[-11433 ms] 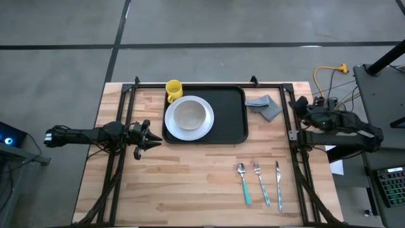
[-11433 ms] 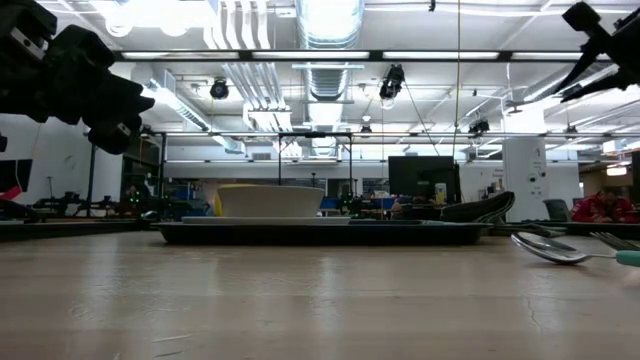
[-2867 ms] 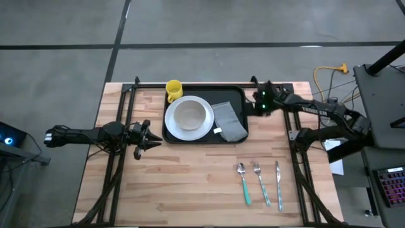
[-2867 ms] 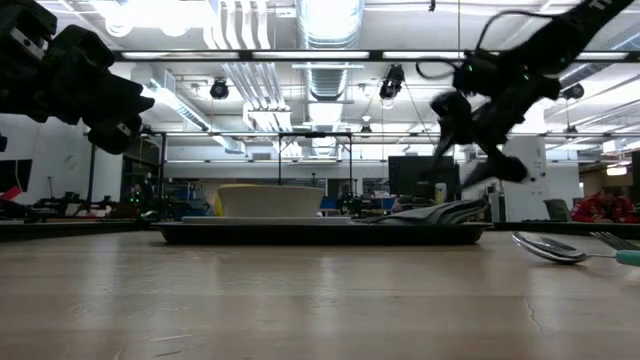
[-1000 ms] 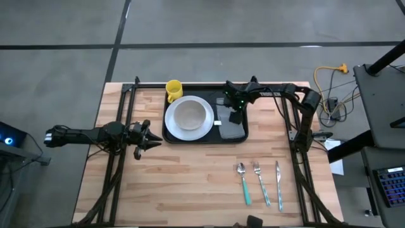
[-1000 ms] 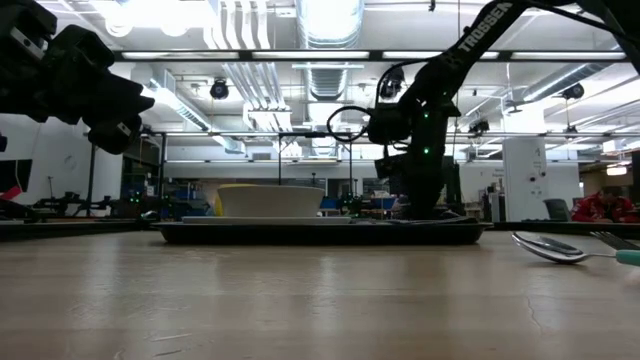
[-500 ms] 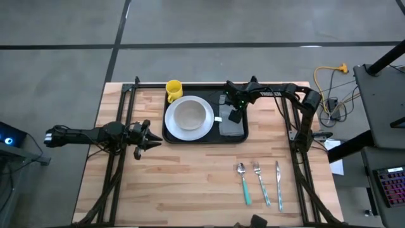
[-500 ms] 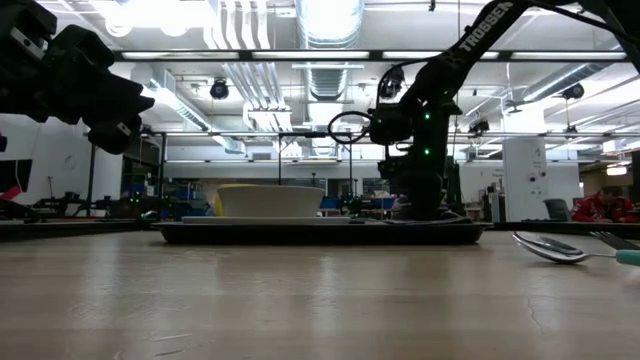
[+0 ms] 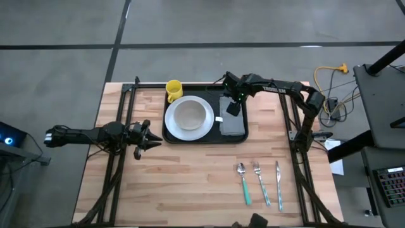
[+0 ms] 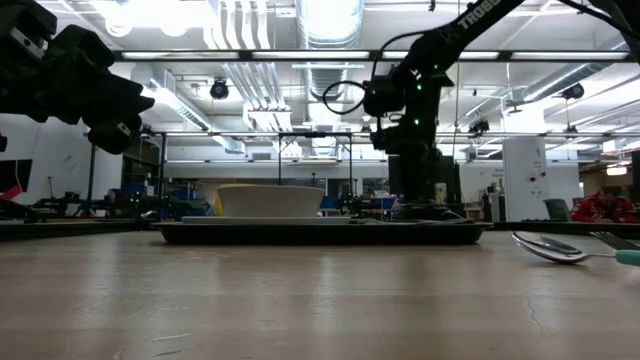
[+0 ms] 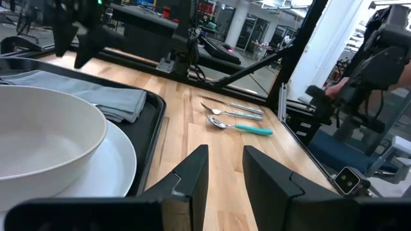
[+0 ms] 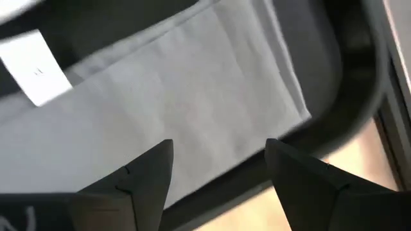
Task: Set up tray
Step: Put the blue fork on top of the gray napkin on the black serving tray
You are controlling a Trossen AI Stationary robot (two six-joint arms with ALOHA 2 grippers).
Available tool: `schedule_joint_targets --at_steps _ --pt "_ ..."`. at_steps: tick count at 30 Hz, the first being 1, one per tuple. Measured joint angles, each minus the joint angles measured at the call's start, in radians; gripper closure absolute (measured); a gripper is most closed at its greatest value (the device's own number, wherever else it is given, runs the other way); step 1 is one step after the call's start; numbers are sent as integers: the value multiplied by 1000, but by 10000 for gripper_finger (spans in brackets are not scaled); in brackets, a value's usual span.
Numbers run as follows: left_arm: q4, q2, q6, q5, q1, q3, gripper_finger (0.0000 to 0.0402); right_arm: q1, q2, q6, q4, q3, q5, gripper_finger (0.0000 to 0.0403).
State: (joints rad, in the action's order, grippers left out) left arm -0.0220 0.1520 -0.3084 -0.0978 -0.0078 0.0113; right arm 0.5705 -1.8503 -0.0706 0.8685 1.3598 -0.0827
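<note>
Right gripper (image 9: 231,109) is over the right part of the tray (image 9: 237,92), fingers spread wide with nothing between them – in its wrist view you can see both fingertips (image 12: 149,168) hanging just above the grey napkin (image 12: 192,115). That napkin lies folded flat inside the tray, along its right side, with a small white tag (image 12: 40,74) sticking out at one edge.

Left gripper (image 9: 147,140) is parked off the tray's near-left corner, above the bare wood, fingers a narrow gap apart and holding nothing.

Tray itself sits at the far middle of the wooden table (image 9: 183,183). On its left half there's a white plate (image 9: 204,130) with a white bowl (image 9: 190,115) on it. A yellow mug (image 9: 173,89) stands at the tray's far-left corner – can't tell if it's on the rim or just outside.

Down at the near right of the table, well apart from the tray: a spoon with a teal handle (image 9: 243,183), a fork (image 9: 261,183) and a knife (image 9: 278,185), side by side.
</note>
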Motion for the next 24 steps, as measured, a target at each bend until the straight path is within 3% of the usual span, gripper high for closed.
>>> schedule_joint_targets --at_steps 8,16,24 --pt "0 0 0 0 0 0 320 -3 1 464 242 101 43 165" --pt "0 0 0 0 0 0 320 -45 30 622 376 116 160 165" --pt "0 0 0 0 1 0 320 -197 123 762 389 47 107 165"
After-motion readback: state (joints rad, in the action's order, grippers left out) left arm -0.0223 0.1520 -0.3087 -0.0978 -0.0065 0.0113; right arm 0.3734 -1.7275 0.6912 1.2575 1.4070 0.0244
